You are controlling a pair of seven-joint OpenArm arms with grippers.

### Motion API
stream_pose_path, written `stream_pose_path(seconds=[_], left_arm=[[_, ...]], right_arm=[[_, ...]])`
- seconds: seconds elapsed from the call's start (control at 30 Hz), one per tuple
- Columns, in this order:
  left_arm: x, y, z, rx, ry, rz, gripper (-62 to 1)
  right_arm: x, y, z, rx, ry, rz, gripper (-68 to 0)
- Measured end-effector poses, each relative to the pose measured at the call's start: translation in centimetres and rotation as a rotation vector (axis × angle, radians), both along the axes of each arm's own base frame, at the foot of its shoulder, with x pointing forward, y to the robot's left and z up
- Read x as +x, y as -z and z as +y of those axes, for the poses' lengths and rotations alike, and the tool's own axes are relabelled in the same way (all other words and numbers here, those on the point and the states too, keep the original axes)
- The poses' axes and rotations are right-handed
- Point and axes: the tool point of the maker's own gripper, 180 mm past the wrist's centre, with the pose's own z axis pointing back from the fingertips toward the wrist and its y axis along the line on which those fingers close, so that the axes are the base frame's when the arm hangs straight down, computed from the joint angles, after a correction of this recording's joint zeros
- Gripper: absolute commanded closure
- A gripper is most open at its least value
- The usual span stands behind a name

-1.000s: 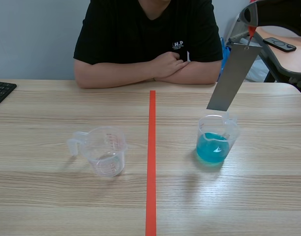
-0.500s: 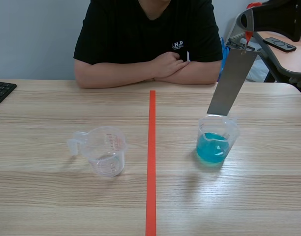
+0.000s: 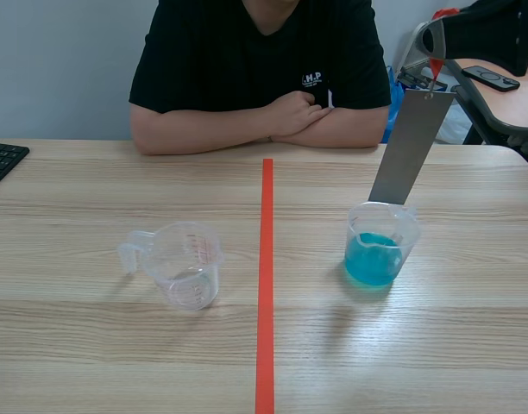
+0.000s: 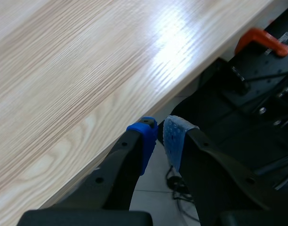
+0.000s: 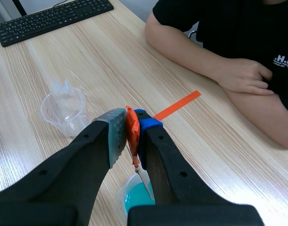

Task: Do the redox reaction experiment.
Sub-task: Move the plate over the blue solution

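At the worktop's (image 4: 64, 70) near edge the left claw (image 4: 158, 136) idles, fingers together on nothing. Beyond, the grey metal strip (image 3: 411, 147) (its orange tab (image 3: 436, 65) clamped in the right claw (image 5: 131, 123)) has sunk lower and straighter over the beaker of blue liquid (image 3: 380, 246); dipping looks imminent.

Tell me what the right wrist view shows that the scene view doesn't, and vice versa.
Only the right wrist view shows the right gripper's pads pinching the orange clip. Only the scene view shows the metal strip's broad grey face. Both show the empty measuring cup, the cup of blue liquid, the red tape line and the person's folded arms.
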Motion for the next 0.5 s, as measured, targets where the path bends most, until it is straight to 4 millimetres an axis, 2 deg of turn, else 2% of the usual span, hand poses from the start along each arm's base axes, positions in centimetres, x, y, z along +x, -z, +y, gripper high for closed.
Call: stream_pose_path(seconds=[0.17,0.27,0.33,0.4,0.5], left_arm=[[5.4,-3.7,3.2,-0.057,0.055,-0.046,-8.5],[9.1,-6.2,4.1,-0.083,0.116,-0.072,-8.4],[11.8,-8.0,4.5,-0.078,0.155,-0.115,-4.9],[14.5,-9.8,4.4,-0.059,0.195,-0.184,-4.0],[17.8,-11.5,2.9,-0.048,0.280,-0.251,-4.0]], right_arm=[[0.0,0.0,0.0,-0.002,0.000,0.001,-1.3],[0.0,0.0,0.0,-0.002,0.000,0.001,-1.3],[0.0,0.0,0.0,-0.002,0.000,0.001,-1.3],[0.0,0.0,0.0,-0.002,0.000,0.001,-1.3],[0.0,0.0,0.0,-0.002,0.000,0.001,-1.3]])
